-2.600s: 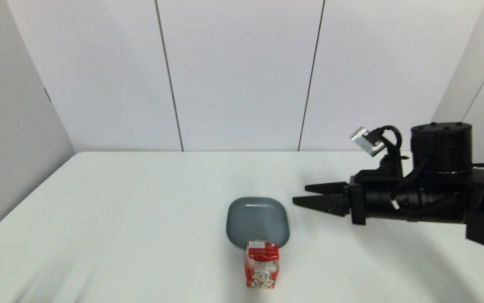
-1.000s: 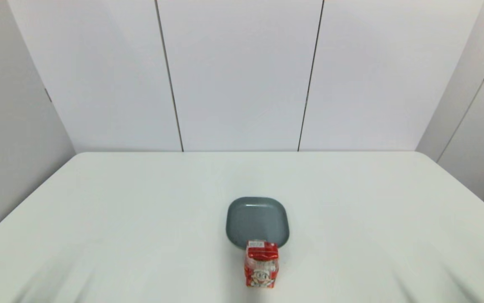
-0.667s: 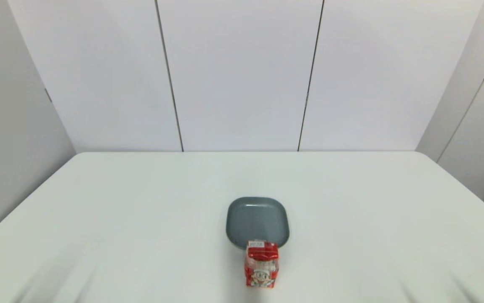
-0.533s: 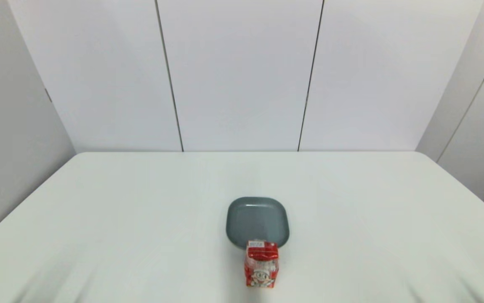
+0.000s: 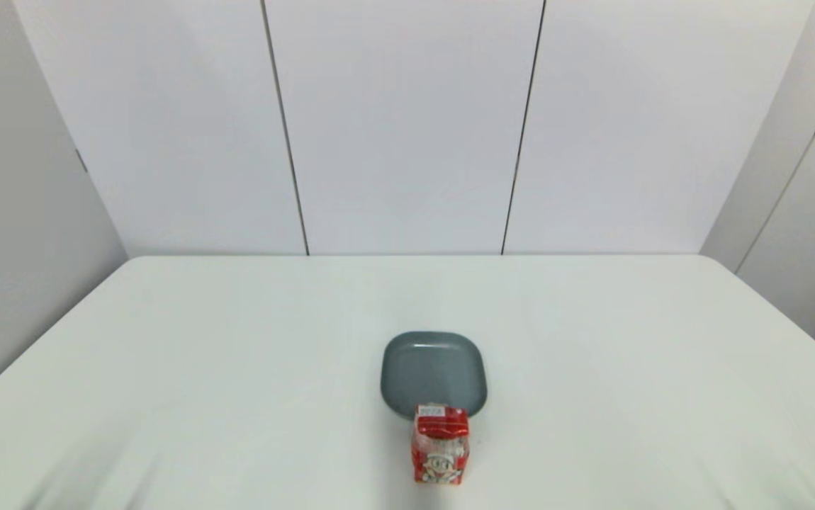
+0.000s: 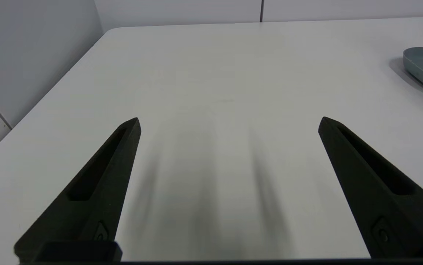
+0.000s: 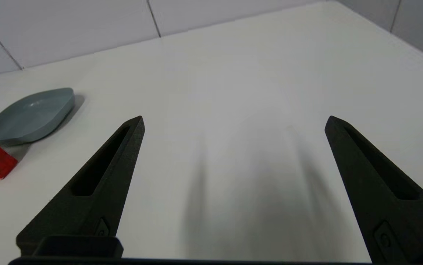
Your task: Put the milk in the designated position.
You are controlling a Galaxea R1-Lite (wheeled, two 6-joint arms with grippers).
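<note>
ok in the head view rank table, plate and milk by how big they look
1. table, by far the largest, filling the lower half.
2. plate, wider than the milk.
3. milk, the smallest, even though it stands nearer the camera than the plate.

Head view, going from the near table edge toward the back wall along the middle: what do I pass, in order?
The milk, standing upright nearest the robot → the grey plate just behind it → bare white table → the panelled wall. Neither arm shows in this view.
</note>
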